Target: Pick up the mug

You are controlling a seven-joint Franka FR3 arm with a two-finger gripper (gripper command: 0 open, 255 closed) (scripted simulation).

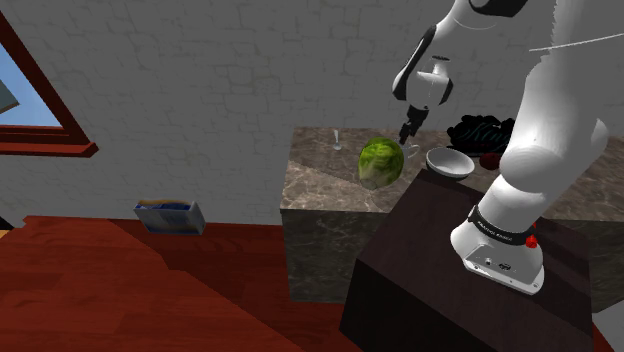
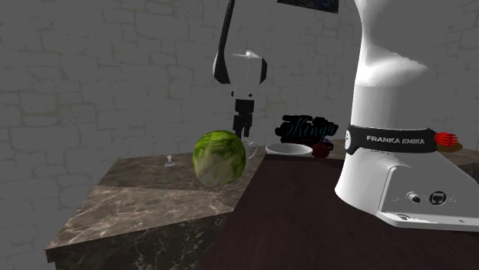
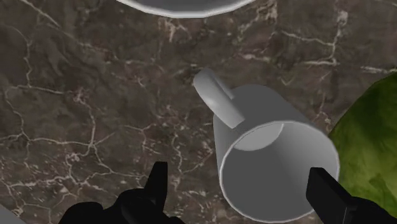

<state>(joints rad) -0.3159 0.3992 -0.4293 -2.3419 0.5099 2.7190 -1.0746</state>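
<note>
A grey mug (image 3: 277, 162) stands, apparently upright, on a dark marbled worktop (image 3: 76, 95). It is just beside a green cabbage (image 3: 372, 146) and near a pale bowl (image 3: 181, 5), with the robot's black gripper (image 3: 237, 170) poised directly above it. The fingers (image 3: 159, 184) are spread apart, one on either side of the mug's open mouth. The one away from the cabbage is plainly clear of the wall, and nothing is clamped. The handle (image 3: 219, 98) juts out from the mug toward the bowl, clear of both fingers.

The mug looks empty, so it is probably light, and it is rigid enough not to give under a squeeze. Its smooth, rounded wall may be slippery, and a knock could chip it. The soundest hold is likely across the body just below the rim, squarely through the middle, leaving the handle alone. The cabbage crowds one side, so the finger there has little room to descend.
</note>
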